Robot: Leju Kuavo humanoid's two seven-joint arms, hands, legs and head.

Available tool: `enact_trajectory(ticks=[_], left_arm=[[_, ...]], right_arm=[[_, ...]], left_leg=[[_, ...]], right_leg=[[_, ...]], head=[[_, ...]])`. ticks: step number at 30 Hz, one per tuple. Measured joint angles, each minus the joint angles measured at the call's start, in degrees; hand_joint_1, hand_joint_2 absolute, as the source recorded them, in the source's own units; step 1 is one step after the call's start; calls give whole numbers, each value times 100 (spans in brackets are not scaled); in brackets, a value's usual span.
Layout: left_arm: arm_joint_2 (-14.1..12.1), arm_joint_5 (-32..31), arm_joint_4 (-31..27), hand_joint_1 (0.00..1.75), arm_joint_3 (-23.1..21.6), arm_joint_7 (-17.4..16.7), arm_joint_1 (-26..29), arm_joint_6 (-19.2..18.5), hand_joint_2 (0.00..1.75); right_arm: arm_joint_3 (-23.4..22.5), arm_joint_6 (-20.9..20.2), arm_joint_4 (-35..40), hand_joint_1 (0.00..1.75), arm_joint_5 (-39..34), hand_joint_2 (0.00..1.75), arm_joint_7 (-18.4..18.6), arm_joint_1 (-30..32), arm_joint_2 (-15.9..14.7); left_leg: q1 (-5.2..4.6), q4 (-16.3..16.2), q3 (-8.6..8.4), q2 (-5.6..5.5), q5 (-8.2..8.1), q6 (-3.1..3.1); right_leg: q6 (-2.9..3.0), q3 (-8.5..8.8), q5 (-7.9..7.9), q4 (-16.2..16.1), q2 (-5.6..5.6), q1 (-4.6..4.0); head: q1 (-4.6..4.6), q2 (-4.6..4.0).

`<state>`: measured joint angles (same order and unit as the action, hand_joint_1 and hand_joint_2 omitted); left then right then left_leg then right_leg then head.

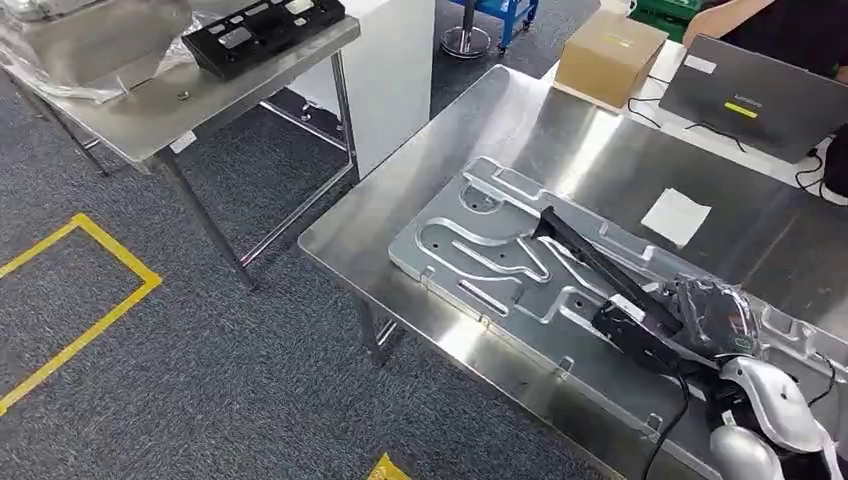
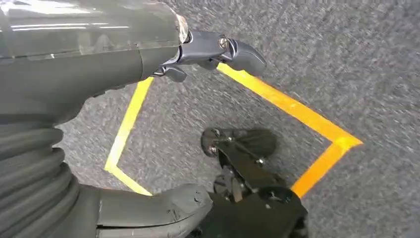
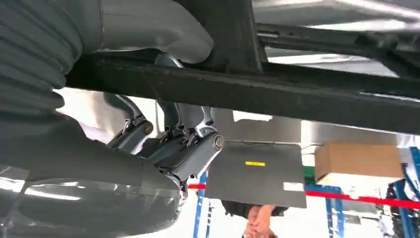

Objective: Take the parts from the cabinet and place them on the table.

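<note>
A long black bar-shaped part [image 1: 590,265] lies slantwise over a silver stamped metal panel [image 1: 470,250] on the steel table [image 1: 560,130]. My right hand [image 1: 712,318] grips the bar's near end at the table's right side. In the right wrist view the black bar [image 3: 277,94] runs across the picture, and the fingers [image 3: 188,144] of my right hand curl around it. Whether the bar rests on the panel or hangs just above it, I cannot tell. My left hand [image 2: 148,59] hangs over the grey carpet with its fingers apart and holds nothing.
A second steel table [image 1: 150,120] at the back left carries a black tray [image 1: 262,30] and plastic-wrapped metal [image 1: 80,40]. A cardboard box [image 1: 608,55], a laptop [image 1: 750,95] and a white paper [image 1: 676,215] lie further back. A person [image 1: 770,20] sits behind the laptop. Yellow tape [image 1: 90,300] marks the floor.
</note>
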<state>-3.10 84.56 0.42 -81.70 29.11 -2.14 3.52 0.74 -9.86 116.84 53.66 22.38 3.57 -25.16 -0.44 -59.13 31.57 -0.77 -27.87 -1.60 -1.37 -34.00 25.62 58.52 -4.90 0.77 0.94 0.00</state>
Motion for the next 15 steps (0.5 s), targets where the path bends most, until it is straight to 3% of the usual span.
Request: enact_trajectory(ticks=[1,2,3,4,6,7,8,9,11,12,13,15], left_arm=[[2,-2,0,0,0,28,4,0,175],[0,-2,0,0,0,55,5,11,175],[0,-2,0,0,0,105,17,24,175],[-7,2,0,0,0,153,36,39,175],[-9,15,0,0,0,247,66,0,175],[-15,15,0,0,2,271,81,-22,175],[-15,15,0,0,2,280,90,-35,175],[-15,15,0,0,2,286,88,-44,175],[-15,15,0,0,2,297,80,-44,175],[-13,13,0,0,2,330,77,-44,175],[-13,4,0,0,2,359,74,-44,175],[-28,-2,0,0,2,402,79,-37,175]], right_arm=[[2,22,29,175,13,175,-24,69,7],[2,50,68,175,33,175,-48,158,22],[2,83,103,175,50,175,-77,210,24],[2,132,136,175,72,175,-92,266,35],[2,182,193,175,112,175,-140,449,77],[2,188,208,175,120,175,-157,545,100],[2,188,223,175,129,175,-171,609,120],[2,193,245,175,138,175,-177,644,133],[0,201,291,175,151,175,-181,674,140],[0,206,315,175,151,175,-192,675,146],[0,223,339,175,158,175,-208,702,166],[0,302,376,175,166,175,-264,766,197]], left_leg=[[34,51,2,23,48,-65],[49,84,-1,48,79,-112],[51,104,4,54,93,-141],[44,107,14,65,99,-149],[36,101,33,101,99,-149],[36,100,34,119,98,-148],[34,98,31,134,96,-145],[31,94,28,147,89,-136],[20,96,-3,174,78,-118],[-4,96,-6,192,68,-100],[-7,97,-1,195,63,-72],[-25,75,-2,204,35,-117]], right_leg=[[-33,-7,-6,6,-13,-11],[-51,-20,80,87,173,-5],[-75,-115,266,295,342,-13],[-104,-282,499,672,412,2],[-137,-663,870,1527,453,15],[-139,-736,881,1693,456,15],[-135,-671,756,1571,457,14],[-120,-497,544,1231,461,12],[-39,64,83,194,514,-13],[17,175,156,-37,577,-69],[51,164,106,-72,554,-77],[-30,176,98,-94,538,-61]], head=[[-9,0],[6,0],[57,0],[81,0],[83,0],[81,0],[81,0],[79,0],[81,0],[75,0],[79,0],[62,0]])
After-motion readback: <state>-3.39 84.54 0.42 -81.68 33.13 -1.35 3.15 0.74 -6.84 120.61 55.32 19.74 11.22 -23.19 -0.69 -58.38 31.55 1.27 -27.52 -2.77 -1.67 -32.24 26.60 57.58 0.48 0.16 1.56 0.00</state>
